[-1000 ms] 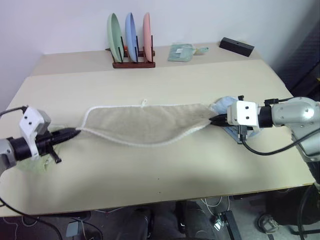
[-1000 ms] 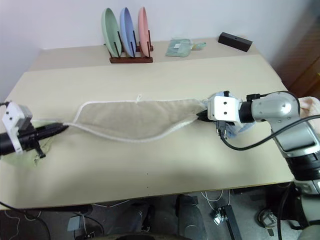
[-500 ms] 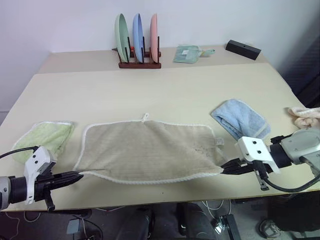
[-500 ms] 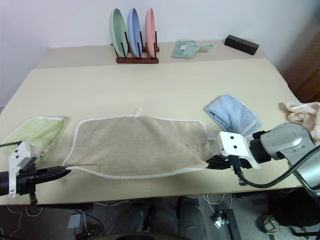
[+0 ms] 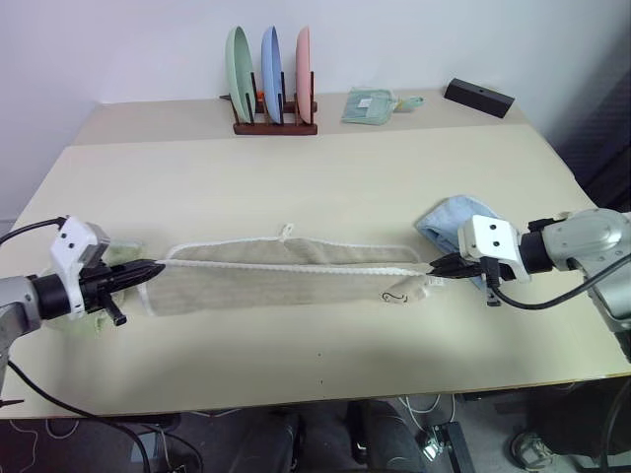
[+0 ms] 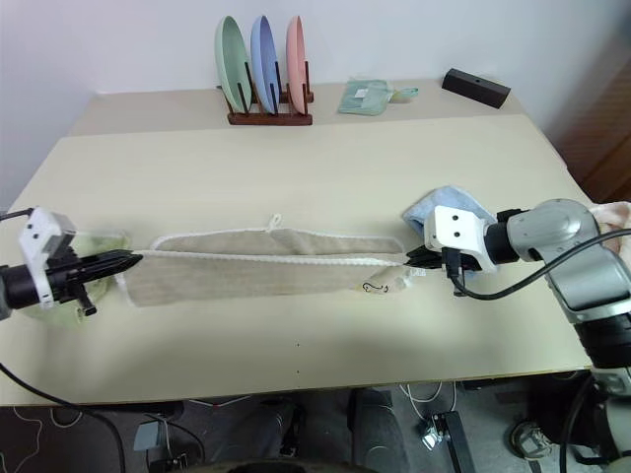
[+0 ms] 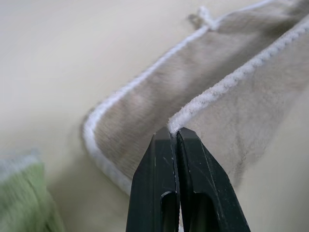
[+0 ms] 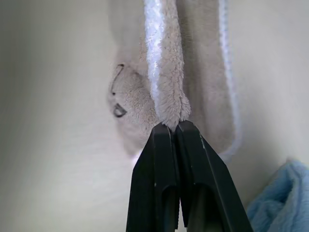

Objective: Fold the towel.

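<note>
- While both arms reach in from the sides, the beige towel [image 5: 286, 276] lies stretched out as a long narrow band across the middle of the table [image 5: 315, 177], its front half lifted and doubled back over the half lying flat.
- Its raised white edge runs in a nearly straight line between the two grippers, just in front of the back edge, where a small loop [image 5: 286, 231] sticks out toward the plates.
- On the left, the left gripper [image 5: 156, 264] has its black fingers pressed together on the towel's corner; the wrist view shows the white stitched edge pinched right at the fingertips [image 7: 175, 133].
- On the right, the right gripper [image 6: 412, 258] is likewise clamped on the opposite corner, with a thick fold of terry caught between its fingertips [image 8: 166, 128].
- A small dark logo [image 5: 394, 296] shows on the part of the towel hanging from the grippers, just below the right gripper's hold.
- A light green towel [image 6: 59, 296] lies beneath the left arm, at the table's left edge.
- A light blue towel [image 5: 446, 217] sits bunched just behind the right gripper.
- At the back of the table stands a wooden rack [image 5: 276, 126] with three upright plates, green, blue and pink.
- To its right lie a small pale green packet [image 5: 367, 104] and a black box [image 5: 478, 97].
</note>
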You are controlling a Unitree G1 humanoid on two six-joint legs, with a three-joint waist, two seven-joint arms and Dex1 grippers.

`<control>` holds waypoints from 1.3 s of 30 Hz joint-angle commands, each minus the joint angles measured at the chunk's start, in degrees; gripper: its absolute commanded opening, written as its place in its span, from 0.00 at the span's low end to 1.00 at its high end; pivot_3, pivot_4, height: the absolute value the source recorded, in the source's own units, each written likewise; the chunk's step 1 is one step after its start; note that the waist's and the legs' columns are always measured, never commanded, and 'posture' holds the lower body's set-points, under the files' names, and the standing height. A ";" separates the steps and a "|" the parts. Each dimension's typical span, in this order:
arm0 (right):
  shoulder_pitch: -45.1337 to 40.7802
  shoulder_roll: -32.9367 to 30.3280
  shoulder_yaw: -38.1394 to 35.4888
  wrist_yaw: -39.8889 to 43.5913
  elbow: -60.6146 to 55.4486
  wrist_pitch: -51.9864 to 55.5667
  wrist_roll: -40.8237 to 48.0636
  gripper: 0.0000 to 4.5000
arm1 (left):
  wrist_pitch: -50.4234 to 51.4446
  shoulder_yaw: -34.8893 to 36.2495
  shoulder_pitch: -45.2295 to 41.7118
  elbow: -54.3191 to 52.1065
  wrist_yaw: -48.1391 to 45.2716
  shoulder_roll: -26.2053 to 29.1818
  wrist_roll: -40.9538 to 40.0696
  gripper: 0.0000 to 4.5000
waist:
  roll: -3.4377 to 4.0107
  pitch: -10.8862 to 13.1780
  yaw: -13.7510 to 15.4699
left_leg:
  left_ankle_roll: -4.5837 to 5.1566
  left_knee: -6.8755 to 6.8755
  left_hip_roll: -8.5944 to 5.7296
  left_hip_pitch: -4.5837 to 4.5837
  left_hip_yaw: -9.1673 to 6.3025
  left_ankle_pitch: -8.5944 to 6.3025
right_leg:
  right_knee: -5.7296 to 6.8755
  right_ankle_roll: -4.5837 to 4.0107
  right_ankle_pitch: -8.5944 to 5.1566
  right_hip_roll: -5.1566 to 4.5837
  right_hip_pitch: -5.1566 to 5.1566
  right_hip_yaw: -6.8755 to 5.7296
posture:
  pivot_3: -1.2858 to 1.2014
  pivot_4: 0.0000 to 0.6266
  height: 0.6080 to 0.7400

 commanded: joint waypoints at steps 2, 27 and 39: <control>-3.27 2.16 0.05 -0.26 4.27 -3.58 -2.09 0.00 | -3.67 -2.48 -3.96 4.00 0.71 -0.67 2.54 0.00 | 0.00 0.00 0.02 | 0.00 0.00 0.00 -0.01 0.00 0.00 | 0.01 0.00 0.00 0.00 -0.01 0.00 | 0.52 0.24 0.98; -7.67 4.71 -3.51 -8.55 15.98 -12.51 -9.85 0.72 | -15.57 -5.74 -17.22 18.05 10.53 -8.47 9.49 0.63 | -0.01 -0.01 0.29 | -0.04 0.09 -0.08 -0.40 0.03 0.04 | 0.26 0.03 0.02 -0.01 -0.55 0.05 | 0.52 0.24 0.98; 16.35 -2.06 -9.95 -10.83 -14.00 -0.48 -6.28 0.72 | -5.95 -10.93 0.33 -10.12 2.13 -5.85 3.96 0.63 | 0.04 -0.03 -0.08 | 0.03 0.86 -0.09 -0.77 0.05 -0.13 | 0.70 0.09 0.05 -0.02 -0.71 0.09 | 0.52 0.24 0.98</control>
